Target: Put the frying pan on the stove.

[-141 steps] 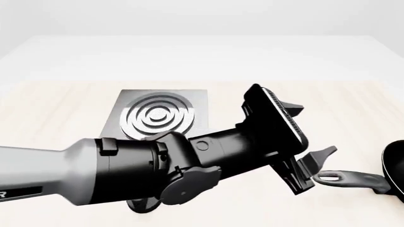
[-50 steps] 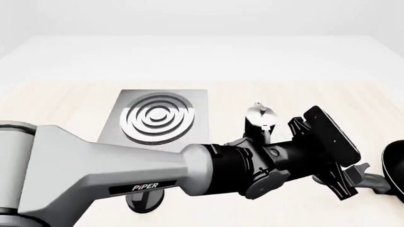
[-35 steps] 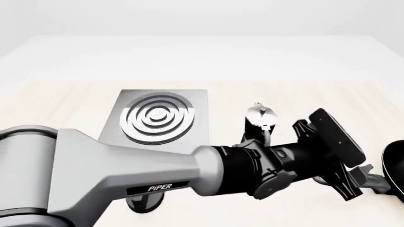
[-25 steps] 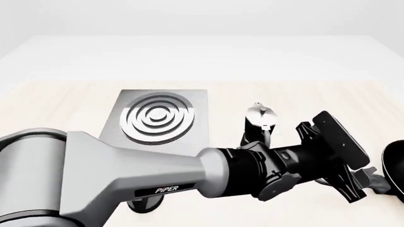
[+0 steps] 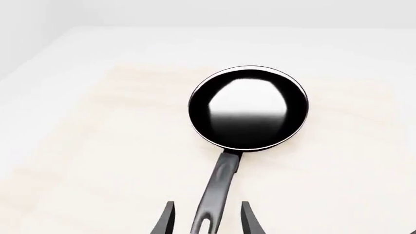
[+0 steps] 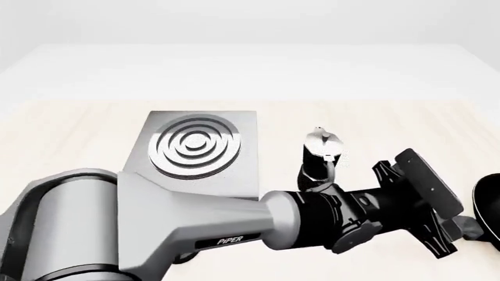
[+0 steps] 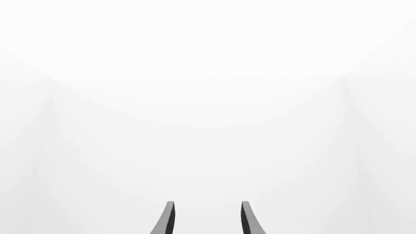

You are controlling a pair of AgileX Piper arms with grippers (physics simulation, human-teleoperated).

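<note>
The frying pan (image 5: 248, 107) lies flat on the pale wooden table, round and black with a glossy inside. Its long dark handle (image 5: 218, 187) runs back toward my left gripper (image 5: 206, 218). That gripper is open, one finger on each side of the handle's end with gaps showing. In the front view the pan (image 6: 491, 206) is cut off at the right edge, and the left gripper (image 6: 451, 232) is at its handle. The grey stove (image 6: 199, 149) with its ringed burner sits far to the left of the pan. My right gripper (image 7: 206, 218) is open and holds nothing.
A small black moka pot (image 6: 319, 157) with a silver lid stands between the stove and the pan, just behind my left arm (image 6: 234, 228). That arm crosses the whole near side of the table. The right wrist view shows only blank white.
My left arm has stretched further right and lower, bringing its open fingers up to the end of the pan's handle. The pan, stove and moka pot have not moved.
</note>
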